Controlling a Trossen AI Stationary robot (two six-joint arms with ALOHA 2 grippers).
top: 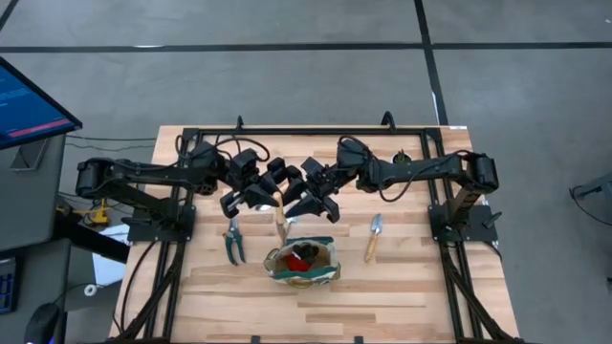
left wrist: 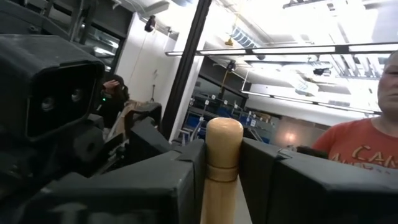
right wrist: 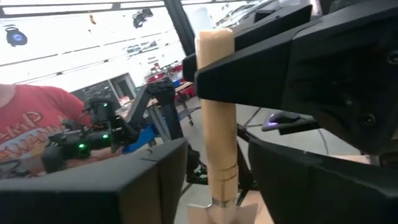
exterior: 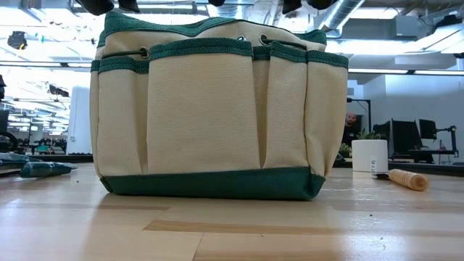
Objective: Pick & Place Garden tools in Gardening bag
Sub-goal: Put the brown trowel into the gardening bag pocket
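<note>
Now your left gripper [top: 271, 199] clamps the wooden-handled tool [top: 280, 222] upright above the gardening bag [top: 303, 263]. Your right gripper [top: 304, 203] meets it alongside, fingers parted around the handle.

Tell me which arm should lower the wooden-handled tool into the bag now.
Left, probably. The left gripper is shut on the light wooden-handled tool, held upright above the olive-and-tan fabric gardening bag, while the right gripper stands open around the handle, so it seems to have let go.

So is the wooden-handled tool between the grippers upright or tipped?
Upright: the wooden-handled tool stands vertical, its handle top clamped by the left gripper, blade end down.
</note>
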